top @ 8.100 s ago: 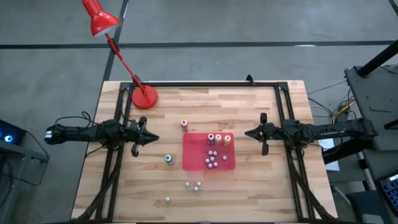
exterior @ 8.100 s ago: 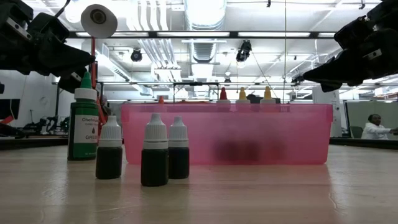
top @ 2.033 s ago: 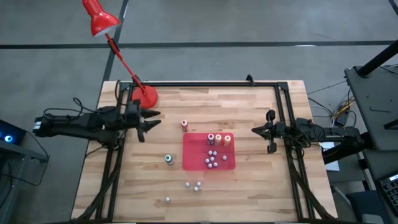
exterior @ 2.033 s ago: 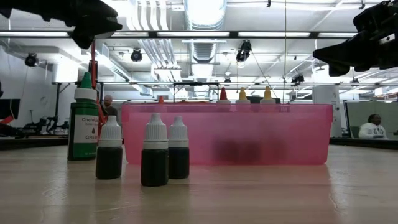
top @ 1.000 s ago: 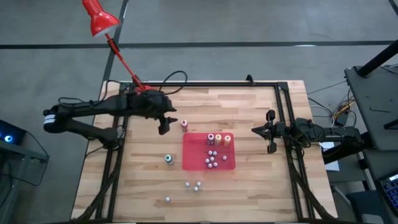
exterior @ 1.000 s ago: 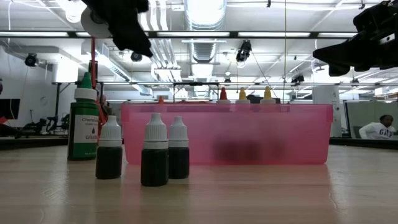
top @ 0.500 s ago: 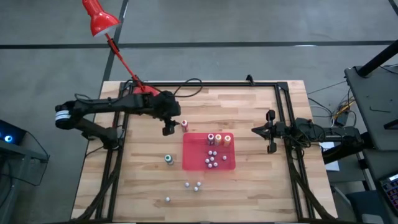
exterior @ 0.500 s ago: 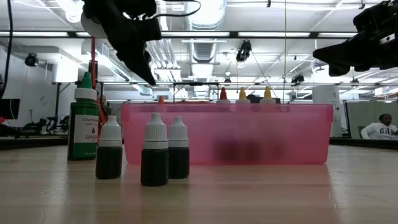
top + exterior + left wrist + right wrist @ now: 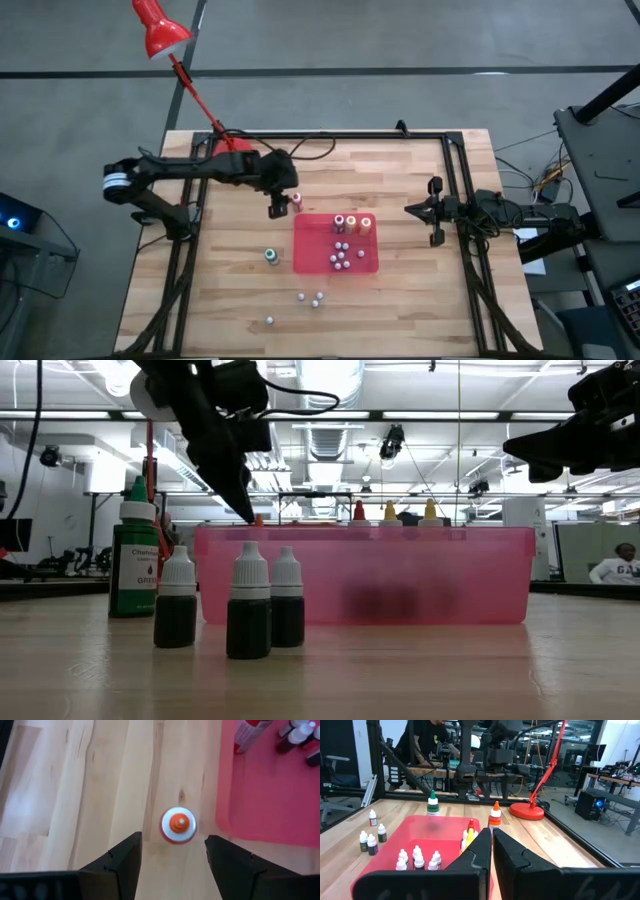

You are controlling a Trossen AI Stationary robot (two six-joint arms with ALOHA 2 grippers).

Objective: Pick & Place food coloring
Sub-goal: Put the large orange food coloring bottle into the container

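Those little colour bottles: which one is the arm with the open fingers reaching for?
The orange-capped bottle standing alone on bare wood beside the pink tray. The left gripper hovers over it; the other tall bottles stand elsewhere.

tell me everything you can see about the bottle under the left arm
The small red-bodied plastic dropper bottle with the orange pointed cap stands upright on the bare wooden table, just outside the pink tray's far-left corner, apart from it. The open left end effector hovers above; its fingers are still well above the bottle, not touching.
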